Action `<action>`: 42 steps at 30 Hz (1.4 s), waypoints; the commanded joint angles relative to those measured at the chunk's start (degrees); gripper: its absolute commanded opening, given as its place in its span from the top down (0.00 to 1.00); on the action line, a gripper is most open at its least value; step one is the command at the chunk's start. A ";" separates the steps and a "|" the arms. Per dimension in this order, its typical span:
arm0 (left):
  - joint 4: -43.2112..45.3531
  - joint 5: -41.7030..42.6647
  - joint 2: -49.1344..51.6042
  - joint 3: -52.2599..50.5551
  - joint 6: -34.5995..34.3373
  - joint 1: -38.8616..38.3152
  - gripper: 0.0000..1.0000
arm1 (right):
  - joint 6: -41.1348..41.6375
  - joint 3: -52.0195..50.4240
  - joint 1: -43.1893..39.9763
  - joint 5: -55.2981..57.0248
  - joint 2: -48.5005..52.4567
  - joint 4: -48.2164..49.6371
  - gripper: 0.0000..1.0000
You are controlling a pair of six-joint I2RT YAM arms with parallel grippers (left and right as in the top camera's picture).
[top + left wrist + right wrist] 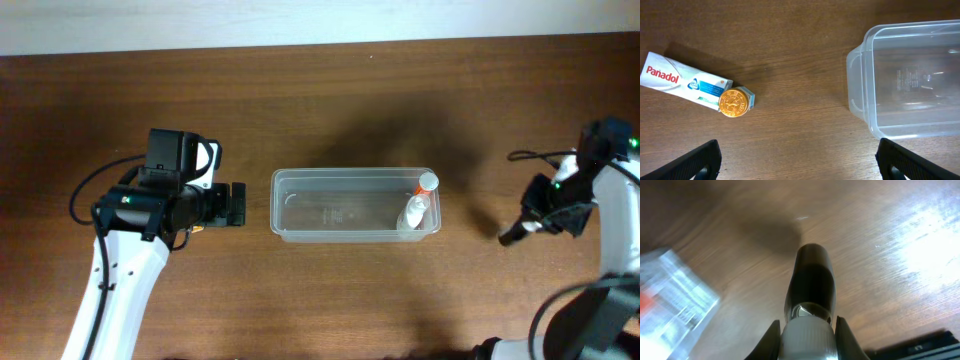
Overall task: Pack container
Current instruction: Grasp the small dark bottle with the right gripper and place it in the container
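Clamped in the right gripper [808, 330], a dark cylindrical bottle [810, 275] with a pale cap; spread wide on nothing, the left gripper [797, 145], just beside the left end of the clear container [283, 205] mid-table, small orange-capped bottle [417, 208] inside its right end, Panadol box [685, 80] off the gripper's other side.

A dark brown wooden table [330, 300] is carrying everything laid out before me. The clear plastic container [276, 208] is sitting flat near its middle, long side running left to right. Off to my left, well apart from it, a white Panadol box [682, 81] is lying flat on the bare wood, and a small gold-capped item [734, 102] is resting against the box's end.
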 commanded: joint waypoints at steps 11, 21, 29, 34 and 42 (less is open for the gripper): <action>0.09 -0.02 0.26 1.20 -0.11 -0.11 0.01 | -3.10 7.48 29.46 0.44 -19.85 -0.74 0.85; 0.07 0.00 0.26 1.20 -0.13 -0.11 0.01 | -1.99 7.48 41.81 2.69 -13.79 6.54 0.85; 0.07 0.00 0.26 1.20 -0.11 -0.11 0.01 | -1.55 7.43 42.66 2.69 -3.30 7.85 0.85; 0.07 0.00 0.26 1.20 -0.11 -0.11 0.01 | -1.09 7.43 42.62 2.67 2.14 9.07 0.85; 0.04 -0.02 0.26 1.20 -0.11 -0.11 0.01 | -1.14 7.43 42.62 2.67 6.54 10.78 0.80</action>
